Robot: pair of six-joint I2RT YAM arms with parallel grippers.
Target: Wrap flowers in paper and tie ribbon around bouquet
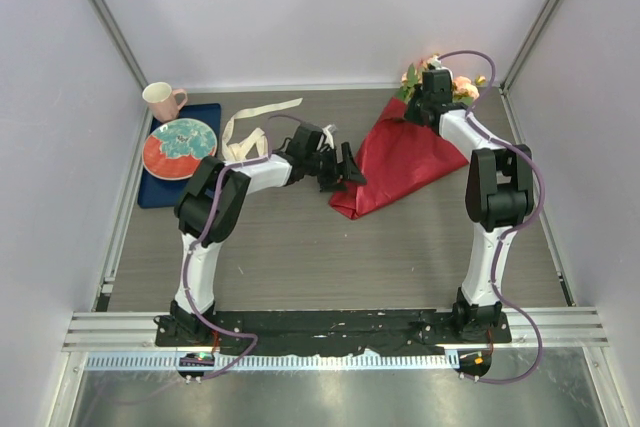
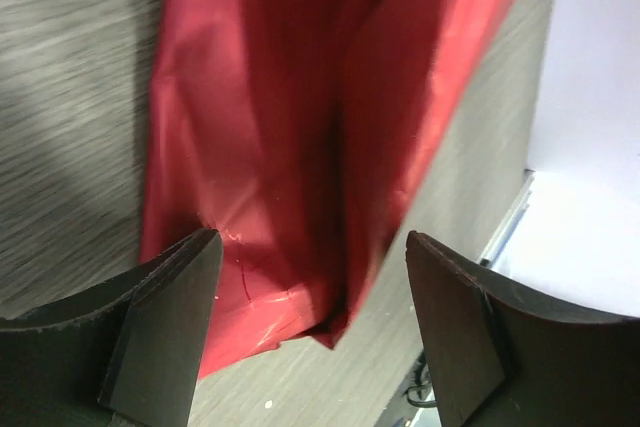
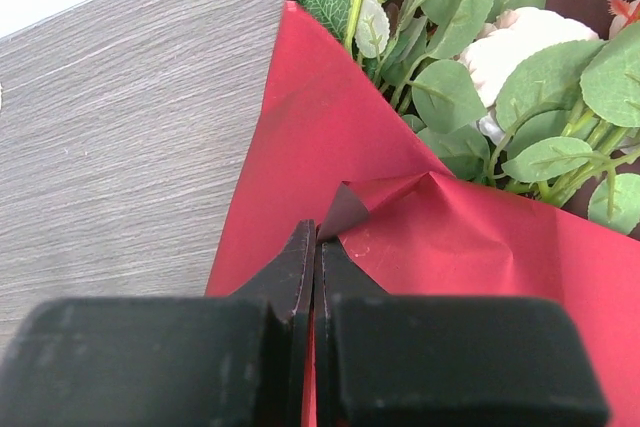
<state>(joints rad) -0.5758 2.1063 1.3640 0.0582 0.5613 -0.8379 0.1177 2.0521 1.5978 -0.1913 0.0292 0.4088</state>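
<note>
The paper [image 1: 400,162] is shown folded into a loose cone around the flowers [image 1: 440,82], whose heads are left bare at its far mouth. The left gripper [image 2: 310,272] is held spread at the paper's narrow tip, grasping nothing; the right gripper [image 3: 316,235] is pressed together on a curled fold by that mouth. The ribbon [image 1: 262,108], lying loose well left of the paper, is judged not yet tied.

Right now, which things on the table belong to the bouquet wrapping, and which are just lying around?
For the job: flowers, red paper, ribbon.
Just lying about: mug, plate, blue tray.
</note>
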